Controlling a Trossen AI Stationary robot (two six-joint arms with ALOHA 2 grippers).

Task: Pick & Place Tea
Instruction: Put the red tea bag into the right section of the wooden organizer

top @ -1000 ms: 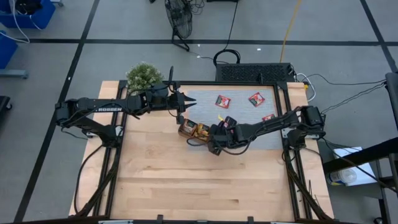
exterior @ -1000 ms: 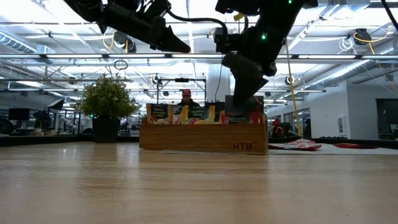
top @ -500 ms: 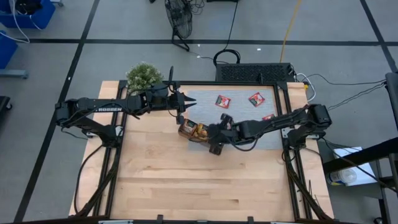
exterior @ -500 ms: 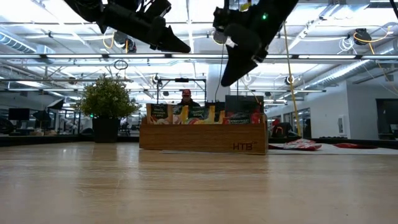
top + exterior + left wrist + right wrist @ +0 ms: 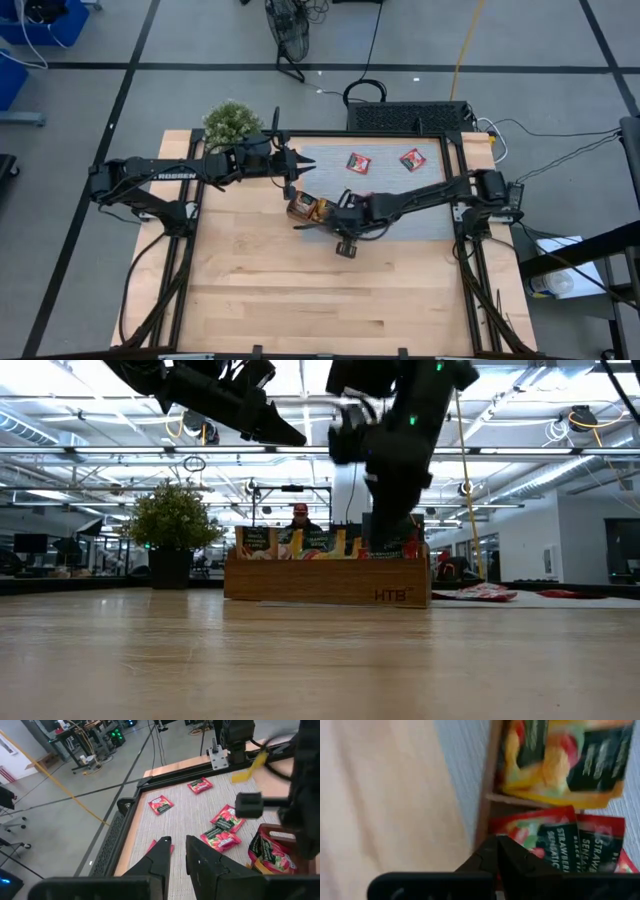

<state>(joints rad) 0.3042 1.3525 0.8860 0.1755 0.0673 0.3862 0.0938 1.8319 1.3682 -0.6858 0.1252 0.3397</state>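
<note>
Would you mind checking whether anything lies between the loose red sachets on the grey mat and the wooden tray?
Nothing visible does. The loose red sachets lie on bare grey mat, and only the right gripper hangs over the wooden tray.

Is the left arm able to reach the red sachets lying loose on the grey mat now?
Probably yes. The left gripper hovers above the grey mat, and the red sachets lie uncovered ahead of it; only the right arm crosses nearby.

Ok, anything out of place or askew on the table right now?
Nothing damaged or spilled. Red foil tea sachets lie loose and at odd angles on the grey mat, not yet in the brown wooden tray. The right gripper is shut above the tray's red sachets; the left gripper hovers nearby.
</note>
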